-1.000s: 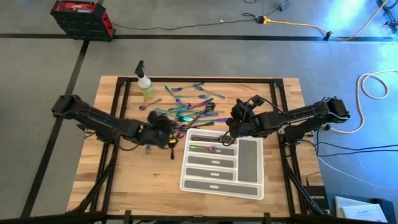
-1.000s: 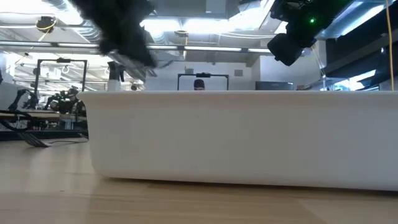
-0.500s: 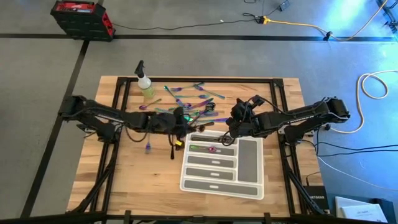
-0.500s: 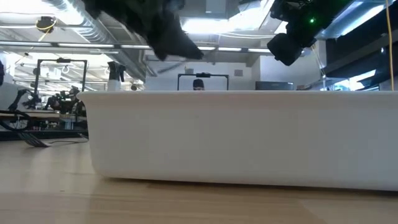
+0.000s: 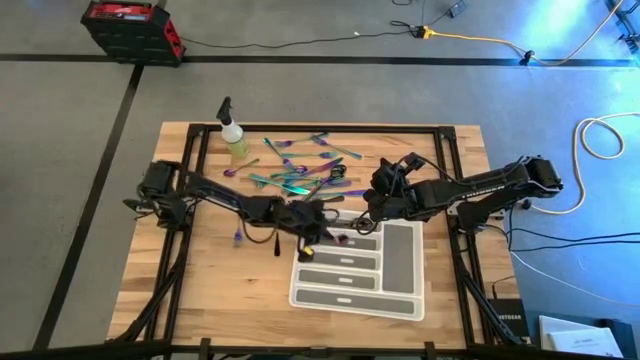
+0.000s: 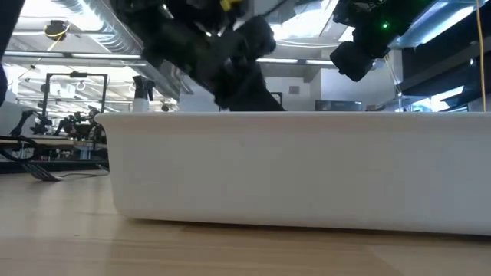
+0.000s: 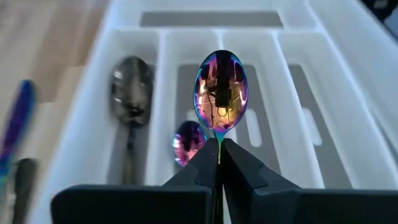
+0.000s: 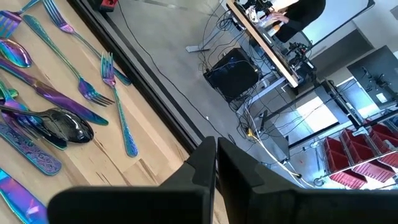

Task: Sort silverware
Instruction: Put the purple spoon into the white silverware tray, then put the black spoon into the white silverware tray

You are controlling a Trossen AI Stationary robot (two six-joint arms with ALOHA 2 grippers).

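My left gripper point(image 7: 219, 146) is shut on an iridescent spoon point(image 7: 221, 93) and hovers over the left part of the white compartment tray point(image 5: 400, 262). Below it, one compartment holds a dark spoon point(image 7: 130, 93) and the neighbouring one a small iridescent spoon point(image 7: 188, 142). The loose silverware point(image 5: 300, 172) lies in a pile on the wood beyond the tray's far edge. My right gripper point(image 5: 368, 208) waits shut and empty above the tray's far edge, by the pile. My left gripper pinches the spoon's handle just behind the bowl point(image 7: 219, 138) between its two fingers. The fingers slant down from the table's left side and lie along the handle. The bowl sticks out past the fingertips, lifted clear above the tray's compartments.
A yellow-green spray bottle point(image 5: 233, 135) stands at the far left of the table. Forks and a dark spoon point(image 8: 65, 127) lie on the wood under my right gripper point(image 8: 216, 149). The tray's tall white wall point(image 6: 291, 169) fills the low view. A person sits beyond the table point(image 8: 298, 12).
My left gripper has carried the spoon from the bare wood left of the tray toward the table's right edge and downward, ending over the tray's left compartments. Its wrist has rolled and tipped downward on the way. It has stayed shut.
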